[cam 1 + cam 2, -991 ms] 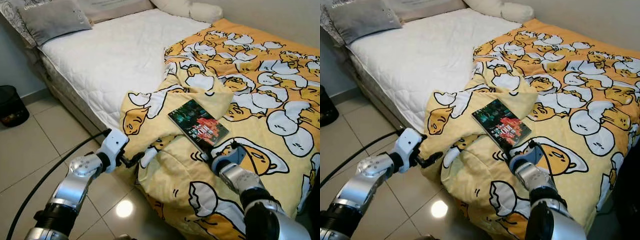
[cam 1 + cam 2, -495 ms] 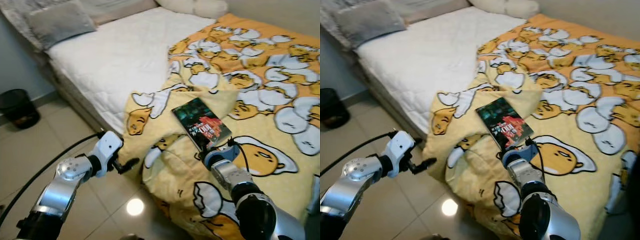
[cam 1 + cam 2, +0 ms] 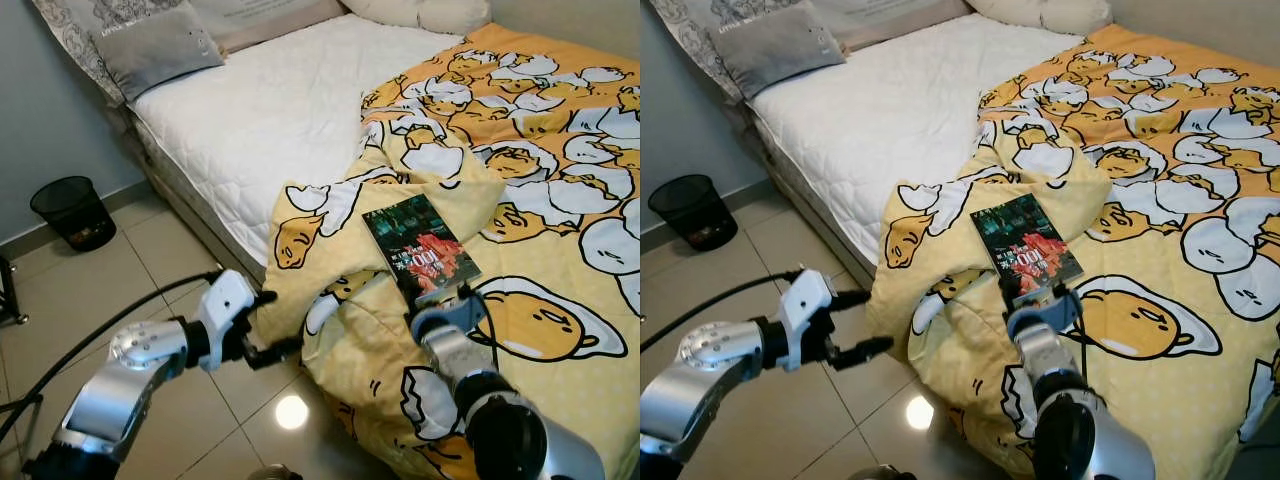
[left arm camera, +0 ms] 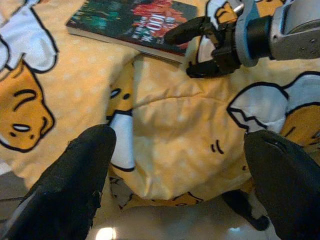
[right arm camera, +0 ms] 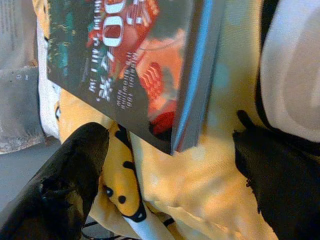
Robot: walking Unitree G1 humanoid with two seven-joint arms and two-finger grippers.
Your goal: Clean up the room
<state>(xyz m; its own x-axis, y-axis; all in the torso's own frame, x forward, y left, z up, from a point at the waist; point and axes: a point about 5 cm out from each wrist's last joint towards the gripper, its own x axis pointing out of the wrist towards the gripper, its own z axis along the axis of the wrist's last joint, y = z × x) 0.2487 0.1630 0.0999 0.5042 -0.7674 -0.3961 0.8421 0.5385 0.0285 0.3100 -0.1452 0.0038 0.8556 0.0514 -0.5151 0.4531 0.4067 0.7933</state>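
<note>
My arms are brushed silver tubes with rounded joint housings. The left hand [image 3: 268,324] has a white boxy wrist block and two long matte-black fingers [image 4: 75,190]; a black cable runs back along that arm. The right hand [image 3: 438,300] has a pale blue wrist collar and a thin black wire looping over it.

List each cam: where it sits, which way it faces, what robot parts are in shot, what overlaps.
Left eye, right eye: head, looking down at the bed, duvet and book; both arms show.
Left wrist: on left arm, looking along the open left gripper at the duvet, book and right gripper.
Right wrist: on right arm, looking along its open fingers at the book's corner.
Shared: all four see the book.
</note>
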